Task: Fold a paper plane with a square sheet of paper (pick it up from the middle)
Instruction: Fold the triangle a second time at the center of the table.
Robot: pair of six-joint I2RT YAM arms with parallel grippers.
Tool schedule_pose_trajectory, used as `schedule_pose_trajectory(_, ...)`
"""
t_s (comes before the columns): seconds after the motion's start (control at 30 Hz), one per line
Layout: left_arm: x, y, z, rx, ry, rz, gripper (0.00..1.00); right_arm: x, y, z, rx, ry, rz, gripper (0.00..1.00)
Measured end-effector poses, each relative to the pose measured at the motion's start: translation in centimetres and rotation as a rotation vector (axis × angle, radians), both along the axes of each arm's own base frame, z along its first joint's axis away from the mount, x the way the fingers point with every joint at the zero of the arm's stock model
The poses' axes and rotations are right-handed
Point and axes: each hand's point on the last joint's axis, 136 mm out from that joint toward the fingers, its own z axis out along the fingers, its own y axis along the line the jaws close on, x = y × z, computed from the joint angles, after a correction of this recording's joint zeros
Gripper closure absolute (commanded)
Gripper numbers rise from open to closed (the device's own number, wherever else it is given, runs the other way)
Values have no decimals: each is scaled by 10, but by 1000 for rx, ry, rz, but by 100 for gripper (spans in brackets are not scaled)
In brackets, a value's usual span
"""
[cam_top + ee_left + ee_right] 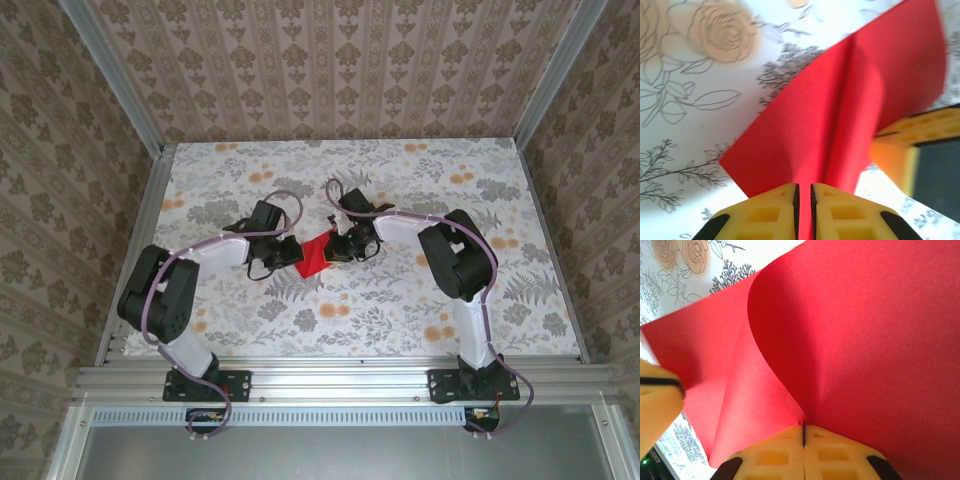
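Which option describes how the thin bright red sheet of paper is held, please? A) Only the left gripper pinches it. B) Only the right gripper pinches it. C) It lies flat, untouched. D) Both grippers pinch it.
B: the thin bright red sheet of paper is clamped only in the right gripper, closed on it in its own wrist view.

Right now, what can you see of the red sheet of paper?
The square sheet of paper is thin, plain bright red and unmarked. It sits over the middle of the floral table, bent into a curved fold rather than flat, with one straight crease showing in the left wrist view. Only the right gripper pinches it in shut jaws.
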Motion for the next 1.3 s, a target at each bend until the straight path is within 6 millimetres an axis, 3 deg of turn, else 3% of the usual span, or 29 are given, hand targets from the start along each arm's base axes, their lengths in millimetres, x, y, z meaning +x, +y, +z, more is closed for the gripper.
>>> schedule_pose_trajectory(0.13,4,-10,20,-67,-50,-22,76,0,0,0,-1,-3,5,92)
schedule_pose_trajectory(0.47,-4,-20,22,-124,-41,-75,75,0,0,-1,-1,-8,15,90)
schedule_pose_trajectory(1.3,-31,-18,-14,-22,48,-170,84,-5,5,2,36,16,33,90)
